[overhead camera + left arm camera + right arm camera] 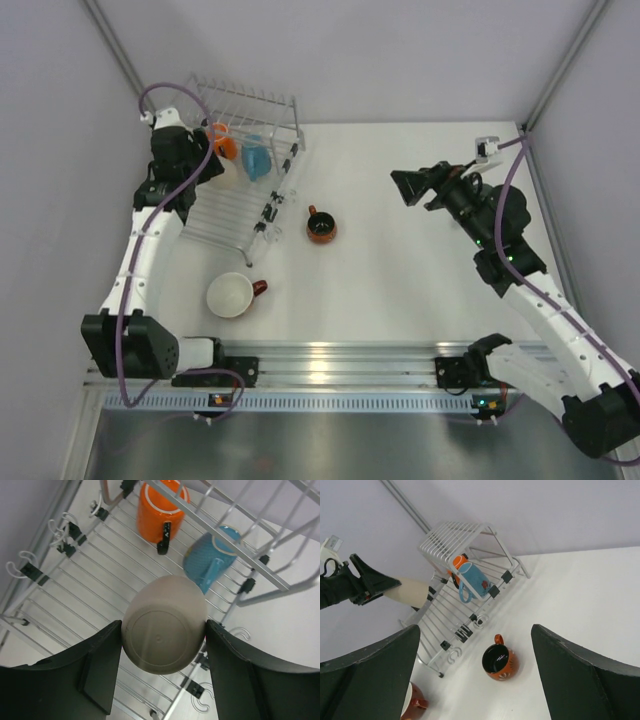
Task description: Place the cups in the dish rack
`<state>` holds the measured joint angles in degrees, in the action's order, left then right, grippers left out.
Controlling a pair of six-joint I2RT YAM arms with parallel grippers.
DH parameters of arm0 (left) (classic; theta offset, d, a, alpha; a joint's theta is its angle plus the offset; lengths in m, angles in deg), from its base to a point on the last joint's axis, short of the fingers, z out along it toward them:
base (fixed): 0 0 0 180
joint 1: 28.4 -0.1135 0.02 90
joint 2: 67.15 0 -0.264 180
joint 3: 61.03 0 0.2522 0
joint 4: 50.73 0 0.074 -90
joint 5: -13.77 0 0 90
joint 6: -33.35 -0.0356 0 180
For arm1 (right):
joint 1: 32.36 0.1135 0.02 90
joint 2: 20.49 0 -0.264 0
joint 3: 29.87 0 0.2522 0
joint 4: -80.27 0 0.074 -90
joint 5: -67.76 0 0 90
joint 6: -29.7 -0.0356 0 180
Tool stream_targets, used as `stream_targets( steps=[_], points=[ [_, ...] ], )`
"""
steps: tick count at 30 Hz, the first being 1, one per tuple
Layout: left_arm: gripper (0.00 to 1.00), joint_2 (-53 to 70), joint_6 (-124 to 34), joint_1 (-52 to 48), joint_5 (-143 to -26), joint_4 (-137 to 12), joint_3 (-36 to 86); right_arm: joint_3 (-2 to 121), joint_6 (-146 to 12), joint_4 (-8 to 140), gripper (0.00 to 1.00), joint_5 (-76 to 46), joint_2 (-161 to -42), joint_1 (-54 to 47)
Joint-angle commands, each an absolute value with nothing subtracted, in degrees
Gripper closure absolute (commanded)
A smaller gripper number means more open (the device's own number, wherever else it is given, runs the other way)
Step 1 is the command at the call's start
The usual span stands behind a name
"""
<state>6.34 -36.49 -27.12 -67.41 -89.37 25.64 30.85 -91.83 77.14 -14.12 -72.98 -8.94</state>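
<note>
The dish rack stands at the table's far left. An orange mug and a light blue mug lie in it. My left gripper hangs over the rack, shut on the beige tumbler, whose base faces the wrist camera. The small dark red-handled mug stands upright on the table to the right of the rack. The wide white red-handled cup sits near the front of the rack. My right gripper is open and empty, raised at the right and pointing about level toward the left.
Grey walls close in the table on the left, back and right. A metal rail runs along the near edge by the arm bases. The rack's raised tines stand at its far end.
</note>
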Motion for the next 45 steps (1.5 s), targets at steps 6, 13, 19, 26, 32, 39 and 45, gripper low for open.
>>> stream_targets(
  steps=[6,13,19,26,32,39,45],
  points=[
    [1.0,16.0,-43.7,-29.8,-54.5,-85.3,32.5,34.1,-89.0,75.8,0.06,-17.1,-70.2,-9.9],
    [1.0,25.1,-44.7,-31.9,-53.5,-82.7,36.7,34.6,-87.5,74.4,0.05,-19.2,-68.2,-9.9],
    [1.0,31.2,-44.9,-32.9,-54.8,-81.6,39.0,34.4,-86.8,74.1,0.05,-19.6,-67.9,-9.9],
    [1.0,33.7,-47.0,-33.1,-54.0,-78.6,38.7,33.8,-86.3,74.8,0.05,-20.0,-68.2,-9.9],
    [0.98,35.4,-47.1,-33.9,-53.7,-77.3,38.2,33.7,-86.4,75.5,0.05,-19.5,-68.9,-9.9],
    [0.85,37.0,-46.4,-34.4,-53.6,-76.9,37.8,33.5,-85.9,75.7,0.05,-19.6,-68.9,-9.9],
    [0.66,37.4,-47.1,-34.4,-53.4,-76.9,37.7,32.9,-85.6,75.8,0.05,-20.0,-68.7,-9.9]
  ],
)
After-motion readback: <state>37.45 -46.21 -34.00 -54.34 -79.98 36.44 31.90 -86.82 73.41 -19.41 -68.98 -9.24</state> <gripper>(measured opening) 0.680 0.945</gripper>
